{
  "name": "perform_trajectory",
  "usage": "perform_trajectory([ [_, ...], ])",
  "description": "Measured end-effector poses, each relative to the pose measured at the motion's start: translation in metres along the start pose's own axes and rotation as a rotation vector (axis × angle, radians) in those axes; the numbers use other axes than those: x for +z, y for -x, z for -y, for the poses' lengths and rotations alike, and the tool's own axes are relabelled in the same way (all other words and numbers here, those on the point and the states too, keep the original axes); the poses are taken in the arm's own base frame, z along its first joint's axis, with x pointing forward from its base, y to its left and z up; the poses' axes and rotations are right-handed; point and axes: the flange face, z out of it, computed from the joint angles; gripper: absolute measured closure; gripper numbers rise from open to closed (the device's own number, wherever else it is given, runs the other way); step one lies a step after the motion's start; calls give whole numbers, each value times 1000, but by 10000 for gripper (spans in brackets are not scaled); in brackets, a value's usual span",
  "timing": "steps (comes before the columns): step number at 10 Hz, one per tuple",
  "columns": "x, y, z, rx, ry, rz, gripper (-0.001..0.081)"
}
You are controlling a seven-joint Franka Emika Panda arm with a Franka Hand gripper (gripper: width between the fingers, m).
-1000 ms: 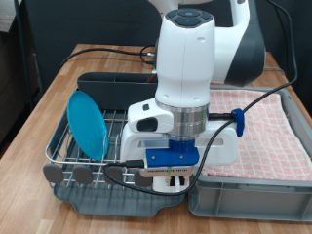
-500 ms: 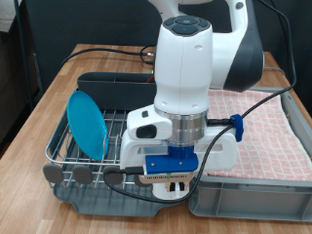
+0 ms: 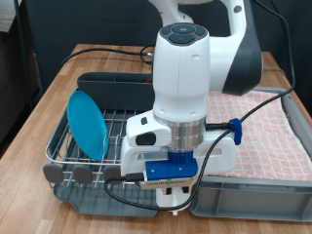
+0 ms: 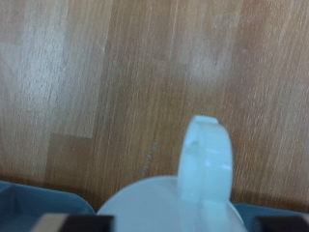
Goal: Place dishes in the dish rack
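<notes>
One dish sits directly under my hand: the white mug [image 4: 183, 198], seen in the wrist view rim-on with its handle [image 4: 208, 159] sticking out over bare wooden tabletop [image 4: 116, 87]. My gripper [image 3: 175, 200] hangs low at the exterior view's bottom, at the near edge of the dish rack [image 3: 73, 156] where it meets the grey plastic bin [image 3: 253, 190]; the fingertips show there at the mug, and the wrist view shows only dark corners of them, and the jaws are slightly open and still opening, letting go of the mug. Mug lies straight along my finger axis, no offset visible. Further out, the blue plate [image 3: 88, 122] already stands on edge in the rack wires, toward the exterior view's left. Pink checked cloth [image 3: 258, 122] lines the bin to the exterior view's right. Wooden spoon not visible in either view.
</notes>
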Motion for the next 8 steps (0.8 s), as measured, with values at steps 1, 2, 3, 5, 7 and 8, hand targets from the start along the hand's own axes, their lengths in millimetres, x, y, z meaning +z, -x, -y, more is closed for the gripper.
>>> perform_trajectory([
  [1, 1, 0, 0, -2, 3, 6, 485],
  [2, 0, 0, 1, -4, 7, 16, 485],
  [3, -2, -1, 2, -8, 12, 29, 293],
  [5, -12, -2, 7, -19, 30, 75, 82],
  [7, -23, -5, 12, -29, 37, 96, 20],
  [8, -28, -6, 13, -31, 41, 104, 7],
])
